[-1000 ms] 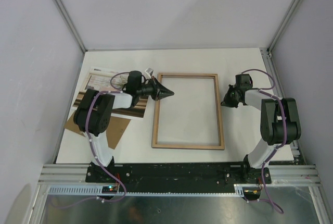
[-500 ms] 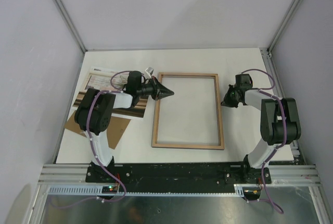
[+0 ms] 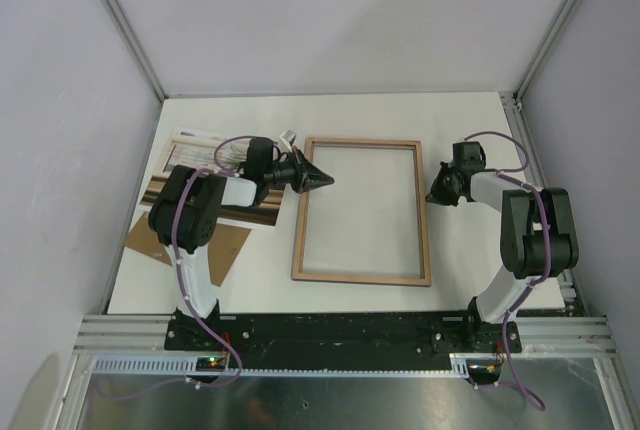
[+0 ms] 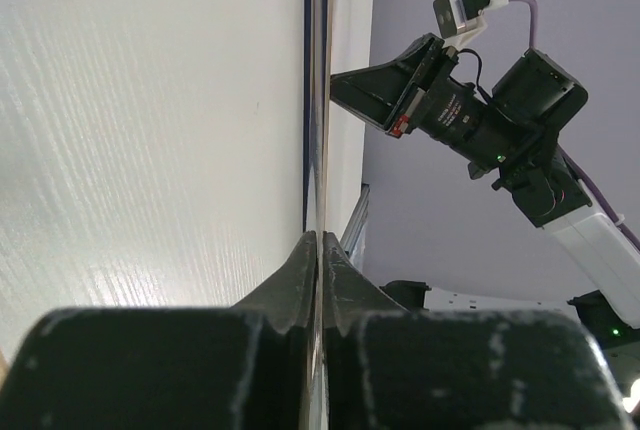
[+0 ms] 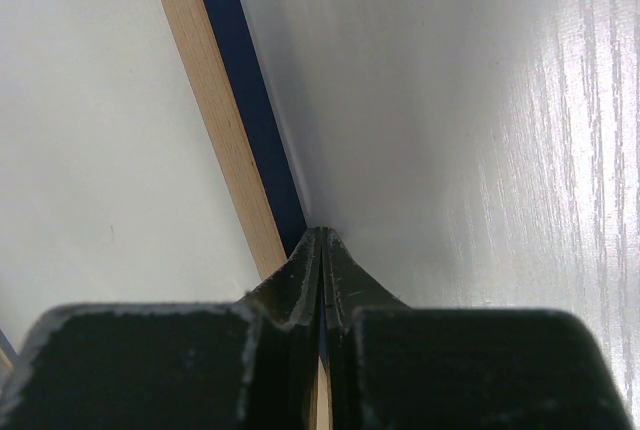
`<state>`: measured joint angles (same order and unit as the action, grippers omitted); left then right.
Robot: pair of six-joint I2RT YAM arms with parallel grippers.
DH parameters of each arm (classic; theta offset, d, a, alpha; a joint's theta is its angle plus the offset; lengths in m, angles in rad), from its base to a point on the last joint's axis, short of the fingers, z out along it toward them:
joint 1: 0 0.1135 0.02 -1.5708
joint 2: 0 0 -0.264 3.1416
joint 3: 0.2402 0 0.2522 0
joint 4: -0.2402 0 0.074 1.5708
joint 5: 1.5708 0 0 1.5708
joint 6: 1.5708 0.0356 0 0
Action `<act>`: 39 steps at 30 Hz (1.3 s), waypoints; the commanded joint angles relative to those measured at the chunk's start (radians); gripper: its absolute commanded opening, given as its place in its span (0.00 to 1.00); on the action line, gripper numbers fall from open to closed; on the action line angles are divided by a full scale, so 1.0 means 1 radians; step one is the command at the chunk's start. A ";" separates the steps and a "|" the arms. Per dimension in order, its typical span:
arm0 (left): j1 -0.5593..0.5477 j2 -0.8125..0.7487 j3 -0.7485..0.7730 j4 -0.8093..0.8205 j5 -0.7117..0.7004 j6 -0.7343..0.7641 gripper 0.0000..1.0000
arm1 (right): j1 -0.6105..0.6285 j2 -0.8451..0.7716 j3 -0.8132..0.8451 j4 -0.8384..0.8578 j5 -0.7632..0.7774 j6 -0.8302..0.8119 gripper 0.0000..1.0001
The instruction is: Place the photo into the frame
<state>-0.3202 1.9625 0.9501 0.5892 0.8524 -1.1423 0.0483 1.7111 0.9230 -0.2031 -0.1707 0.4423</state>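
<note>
Wood-backed frame [image 3: 360, 278], one; left pincer [image 3: 325, 180] and right pincer [image 3: 430, 196] each shut near a side rail; one photo [image 3: 188, 153] at left

Top looks down; close wrist views apparently share the frame [image 3: 365, 142].
</note>
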 commanded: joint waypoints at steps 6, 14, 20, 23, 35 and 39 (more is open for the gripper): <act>-0.014 0.012 0.062 -0.043 0.025 0.087 0.13 | 0.020 0.011 0.007 -0.026 -0.016 -0.010 0.02; -0.014 0.004 0.125 -0.211 -0.011 0.189 0.24 | 0.022 0.006 0.008 -0.026 -0.016 -0.011 0.02; -0.014 -0.003 0.164 -0.323 -0.041 0.259 0.34 | 0.023 0.003 0.008 -0.028 -0.017 -0.011 0.02; -0.015 -0.007 0.178 -0.372 -0.055 0.290 0.38 | 0.023 0.003 0.008 -0.027 -0.018 -0.011 0.02; -0.016 -0.021 0.215 -0.482 -0.089 0.367 0.54 | 0.027 0.000 0.010 -0.029 -0.019 -0.013 0.02; -0.016 -0.027 0.214 -0.503 -0.099 0.383 0.57 | 0.027 -0.002 0.010 -0.029 -0.020 -0.013 0.02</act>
<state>-0.3298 1.9751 1.1275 0.1078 0.7647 -0.8070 0.0643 1.7111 0.9230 -0.2047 -0.1829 0.4404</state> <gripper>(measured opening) 0.553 0.022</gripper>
